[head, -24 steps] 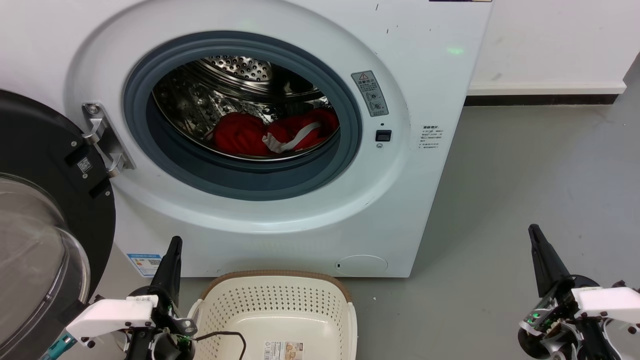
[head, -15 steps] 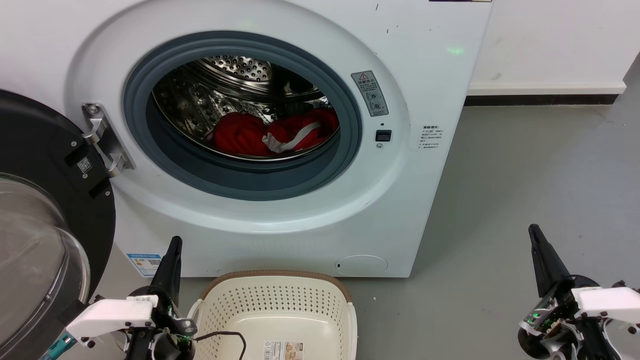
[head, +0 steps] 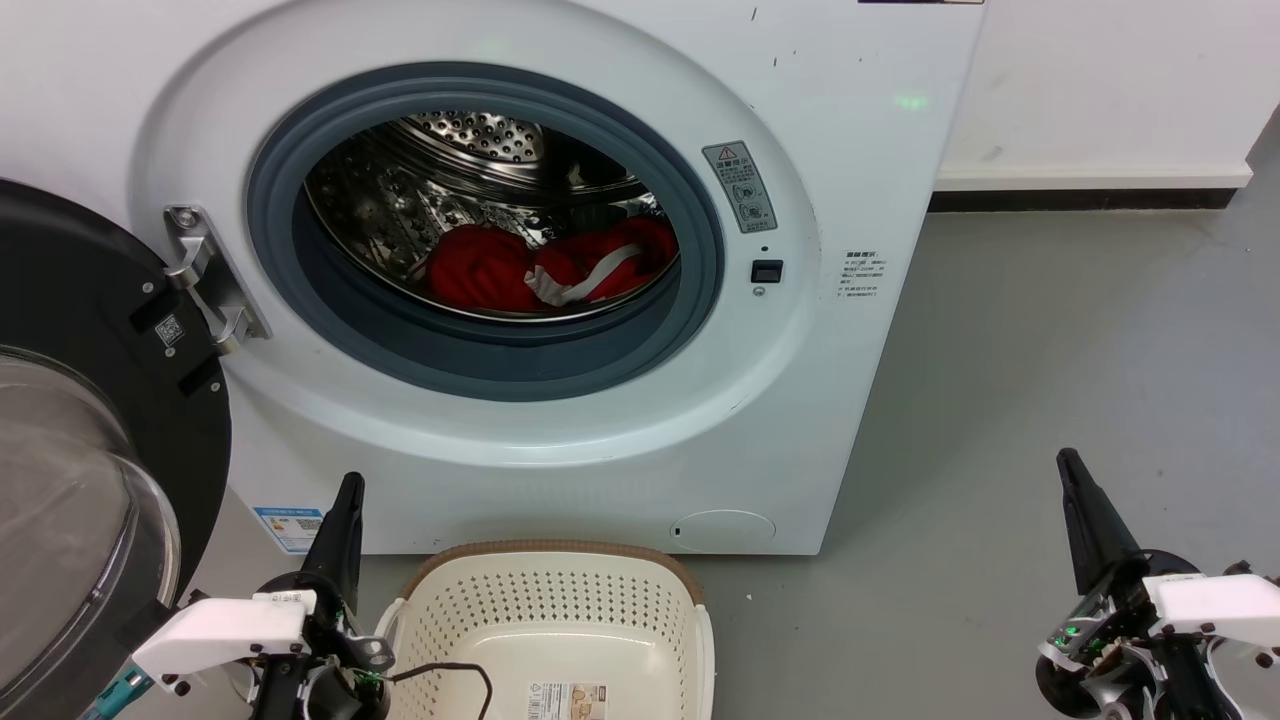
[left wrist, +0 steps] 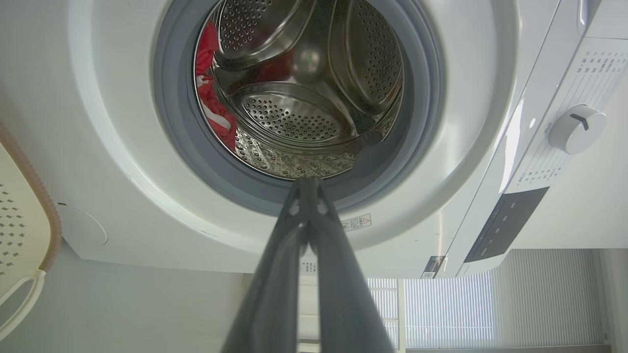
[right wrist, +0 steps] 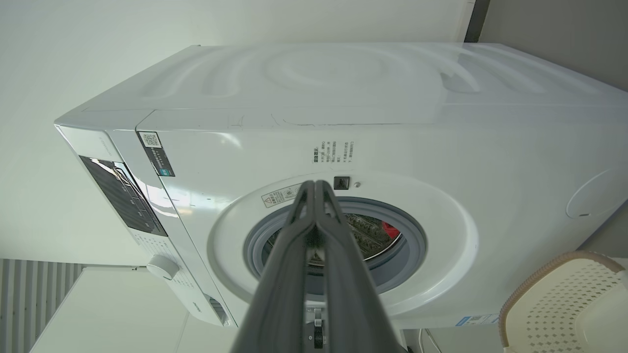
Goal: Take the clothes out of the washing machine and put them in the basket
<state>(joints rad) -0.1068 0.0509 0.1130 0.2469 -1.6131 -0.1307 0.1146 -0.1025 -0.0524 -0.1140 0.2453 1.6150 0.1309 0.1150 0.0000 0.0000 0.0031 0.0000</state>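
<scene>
Red clothes [head: 540, 268] with white trim lie at the bottom of the steel drum of the white washing machine [head: 830, 120], whose black-framed glass door [head: 70, 470] hangs open at the left. The cream basket [head: 560, 610] with a brown rim stands on the floor below the porthole, holding only a paper label. My left gripper [head: 349, 484] is shut, low beside the basket's left. My right gripper [head: 1066, 460] is shut, low at the right over the floor. In the left wrist view the shut left gripper [left wrist: 308, 182] points at the drum and the clothes [left wrist: 211, 98]. The right gripper [right wrist: 314, 184] points at the porthole.
Grey floor [head: 1050, 350] stretches right of the machine to a white wall with a dark skirting [head: 1080, 198]. A thin black cable [head: 455, 672] loops over the basket's left rim. The machine's control panel and knob [left wrist: 576, 128] show in the left wrist view.
</scene>
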